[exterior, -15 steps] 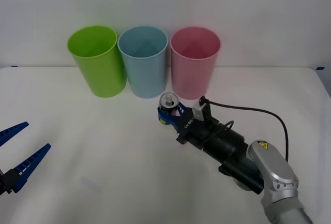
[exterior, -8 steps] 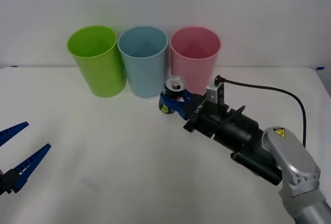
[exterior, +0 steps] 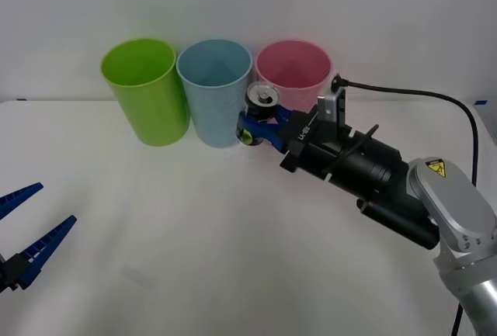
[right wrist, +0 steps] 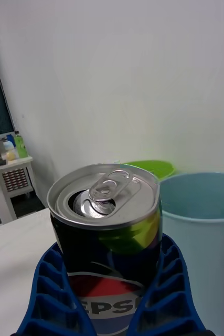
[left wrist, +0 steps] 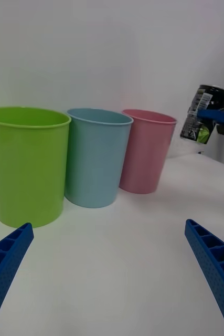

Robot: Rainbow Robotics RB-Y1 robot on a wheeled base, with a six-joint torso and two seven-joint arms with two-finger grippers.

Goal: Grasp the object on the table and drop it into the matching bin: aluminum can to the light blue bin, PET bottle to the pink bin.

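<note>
— What stands on the table (exterior: 155,219)?

— Three tall bins at its far edge: a lime green bin (exterior: 144,91), the light blue bin (exterior: 214,91) beside it, the pink bin (exterior: 293,88) on the blue one's other side.

— And the arms?

— The right gripper (exterior: 258,128), fingers clamped around the aluminum can (exterior: 261,103), holds it off the table in front of the gap between light blue and pink bins, near their rims. The left gripper (exterior: 27,231) hangs spread wide, well short of the light blue bin.

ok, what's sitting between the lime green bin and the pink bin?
The light blue bin stands between the lime green bin and pink bin, clearest in the front view.
</note>
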